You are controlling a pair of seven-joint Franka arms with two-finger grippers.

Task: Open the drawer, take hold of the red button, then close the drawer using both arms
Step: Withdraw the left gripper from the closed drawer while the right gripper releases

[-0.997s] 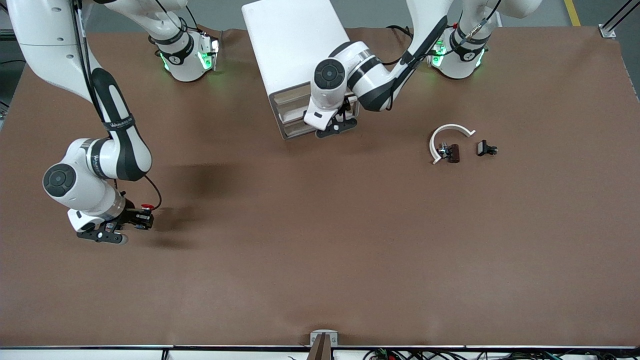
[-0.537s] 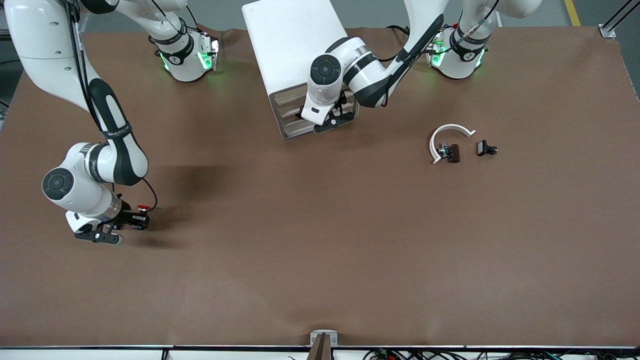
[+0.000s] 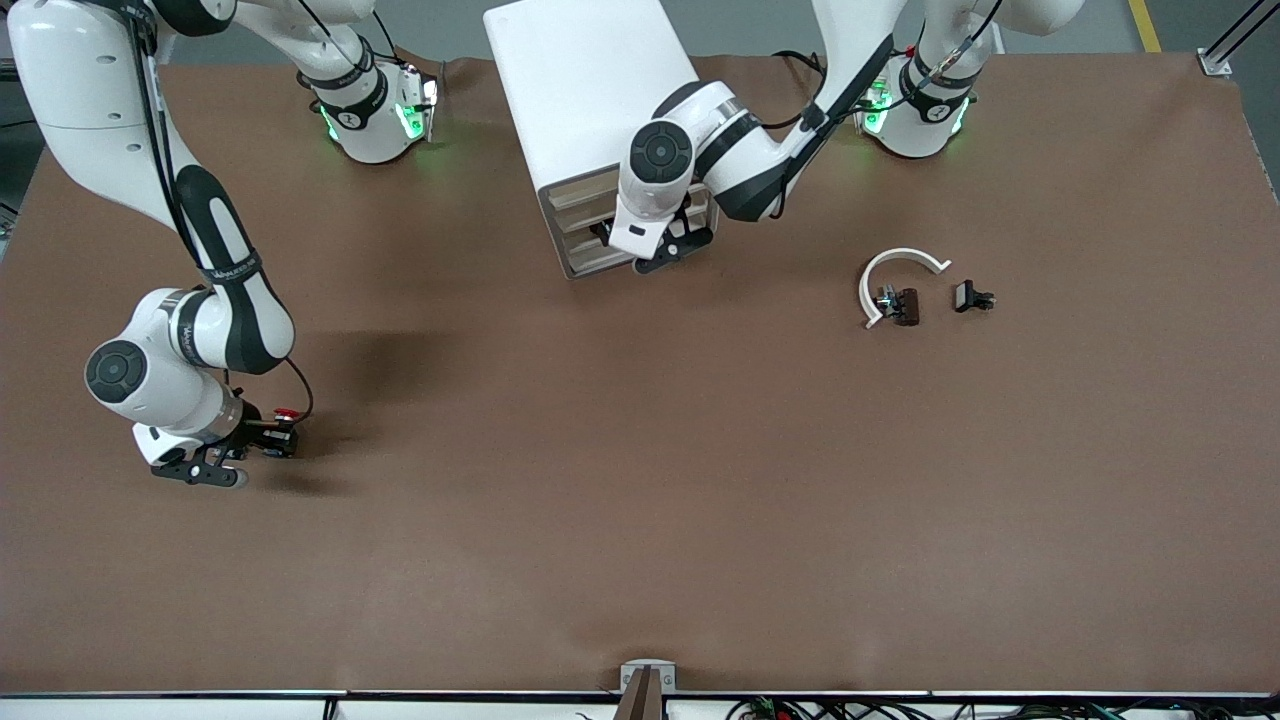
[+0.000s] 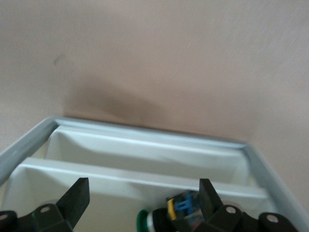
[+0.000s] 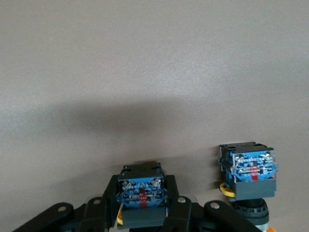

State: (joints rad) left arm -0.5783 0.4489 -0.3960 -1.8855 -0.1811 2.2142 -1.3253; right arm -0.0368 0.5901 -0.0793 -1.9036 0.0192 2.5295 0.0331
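Two hands share this: our right hand (image 3: 268,442) pinches the red-capped button (image 3: 287,414) low over the table (image 3: 640,480), while our left hand (image 3: 672,245), spread, is above the cabinet's (image 3: 585,90) drawer (image 3: 588,228).

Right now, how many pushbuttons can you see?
3. One pushbutton is clamped in the right gripper; a second pushbutton is carried along beside it; a third pushbutton lies in the drawer under the open left gripper. Others may be hidden in the cabinet.
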